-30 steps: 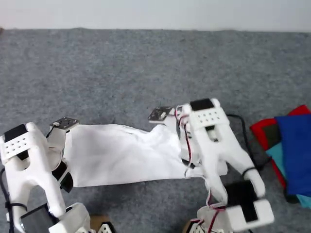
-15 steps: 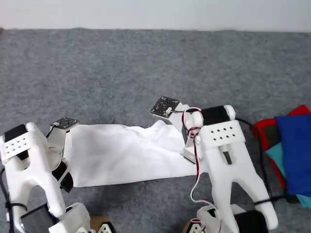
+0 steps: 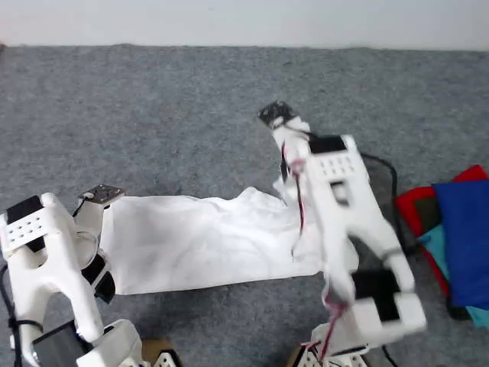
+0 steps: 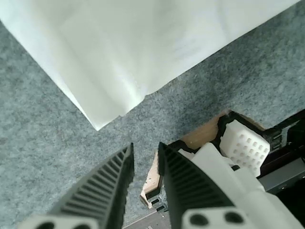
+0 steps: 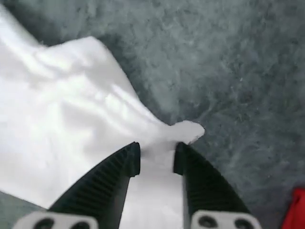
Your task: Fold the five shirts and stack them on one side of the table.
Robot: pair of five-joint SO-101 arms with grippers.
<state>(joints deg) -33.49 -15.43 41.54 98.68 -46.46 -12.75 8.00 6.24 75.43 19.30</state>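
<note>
High view, left side first: your left arm sits at the left edge of the white shirt, which lies spread across the grey surface.

Left wrist view: the left end effector hangs over bare surface just off a shirt corner. Its fingers are a narrow gap apart and hold nothing.

Centre-right: the right end effector is open over the shirt's right edge, holding nothing, and that edge lies on the surface.

Far right: folded shirts in red, blue and teal are stacked at the surface's edge, apart from the white one.
</note>
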